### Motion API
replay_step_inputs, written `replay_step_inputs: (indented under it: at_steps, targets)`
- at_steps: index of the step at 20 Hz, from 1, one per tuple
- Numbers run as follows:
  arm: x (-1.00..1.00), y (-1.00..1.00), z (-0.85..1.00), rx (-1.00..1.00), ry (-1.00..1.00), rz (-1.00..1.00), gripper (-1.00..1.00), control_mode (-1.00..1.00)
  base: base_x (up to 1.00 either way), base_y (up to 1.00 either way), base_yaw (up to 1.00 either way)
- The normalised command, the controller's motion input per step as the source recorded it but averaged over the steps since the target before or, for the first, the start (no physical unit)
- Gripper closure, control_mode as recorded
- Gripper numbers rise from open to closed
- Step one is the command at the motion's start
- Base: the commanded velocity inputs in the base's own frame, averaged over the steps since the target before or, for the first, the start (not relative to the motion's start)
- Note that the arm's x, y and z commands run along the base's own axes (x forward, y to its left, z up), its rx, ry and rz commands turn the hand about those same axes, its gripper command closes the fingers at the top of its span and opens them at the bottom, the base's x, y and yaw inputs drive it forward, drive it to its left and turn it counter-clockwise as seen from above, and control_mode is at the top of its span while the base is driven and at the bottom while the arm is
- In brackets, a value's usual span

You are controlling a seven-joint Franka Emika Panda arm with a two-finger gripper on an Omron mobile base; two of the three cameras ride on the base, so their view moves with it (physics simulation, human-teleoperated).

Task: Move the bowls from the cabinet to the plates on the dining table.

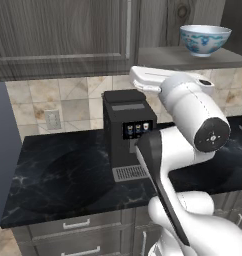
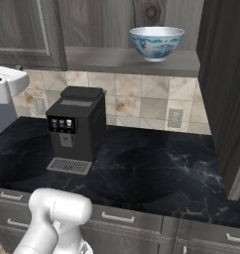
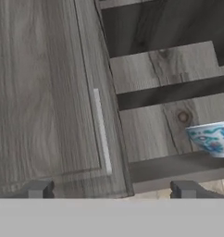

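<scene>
The white round bowl with blue pattern [image 1: 205, 39] stands on the lowest shelf of the open dark grey-brown wooden cabinet [image 1: 63, 40]. From left to right in the hand view we see the closed door, its slim metal handle [image 3: 102, 131], then the bowl at the right edge. The gripper [image 3: 112, 190] has its jaws wide and empty. We judge the bowl stiff, smooth and fragile, so we would take it by the rim.

The cabinet [image 1: 63, 37] is showing matt grey-brown wood grain, with a slim brushed-metal handle [image 3: 102, 132]. The white bowl [image 2: 156, 42] is gleaming like glazed ceramic. The worktop [image 2: 156, 171] is looking like polished black veined marble, and the coffee machine [image 1: 128, 132] like matt black plastic.
</scene>
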Motion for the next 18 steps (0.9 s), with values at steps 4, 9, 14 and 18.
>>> replay_step_inputs:
  at_steps: [4, 9, 14, 18]
  targets:
    - [0.45, 0.01, 0.0, 0.0, -0.01, 0.02, -1.0, -1.0, 0.0, 0.0, 0.0]
    - [0.38, 0.02, 0.02, -0.04, 0.0, 0.02, -1.0, -1.0, 0.0, 0.0, 0.0]
    - [0.33, 0.04, 0.06, -0.08, 0.0, 0.01, -1.0, -1.0, 0.0, 0.0, 0.0]
    - [0.28, 0.0, 0.03, -0.09, 0.0, 0.01, -1.0, -1.0, 0.0, 0.0, 0.0]
